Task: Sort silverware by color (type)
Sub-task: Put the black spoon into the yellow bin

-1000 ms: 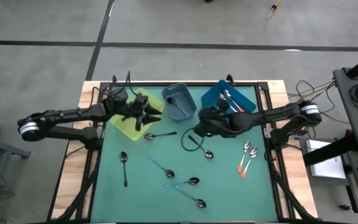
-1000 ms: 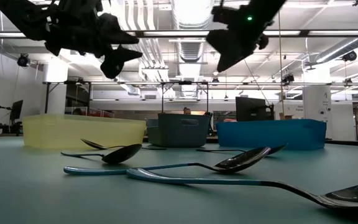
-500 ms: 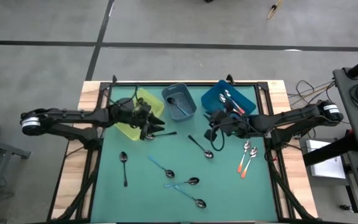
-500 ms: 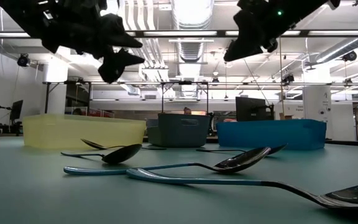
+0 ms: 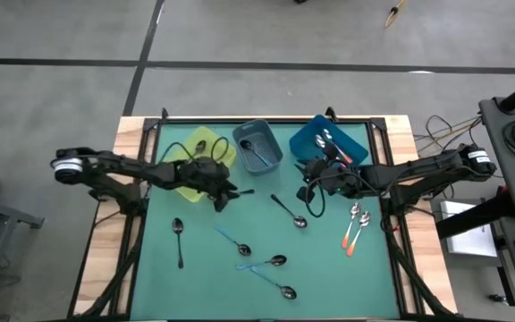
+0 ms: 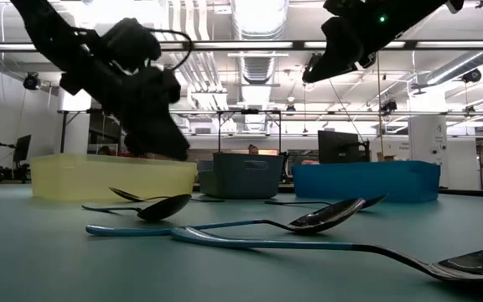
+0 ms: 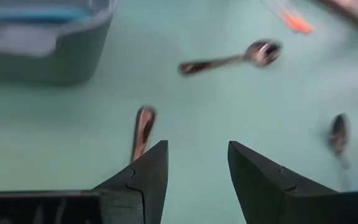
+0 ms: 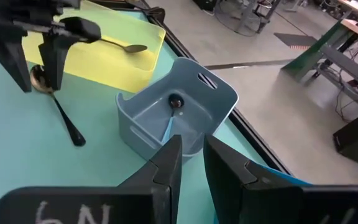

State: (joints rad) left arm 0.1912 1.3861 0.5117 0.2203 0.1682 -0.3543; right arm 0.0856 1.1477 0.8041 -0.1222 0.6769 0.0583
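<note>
My left pincer (image 5: 223, 192) is open, hovering right above a black-handled spoon (image 5: 232, 193) on the bench (image 5: 195, 268). Right pincer (image 5: 308, 175) hangs nearly closed, empty, beside the blue bin (image 5: 304, 139).

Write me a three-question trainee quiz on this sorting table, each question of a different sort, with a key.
1. True or false: the grey-blue bin holds a light-blue-handled spoon.
2. Multiple choice: the left gripper, fingers apart, hovers over
A. an orange-handled spoon
B. the black-handled spoon beside the yellow bin
C. the blue bin
3. Fill in: the two orange-handled spoons lying on the table are on the ___ arm's side.

Key: 1 true; 2 B; 3 right.
</note>
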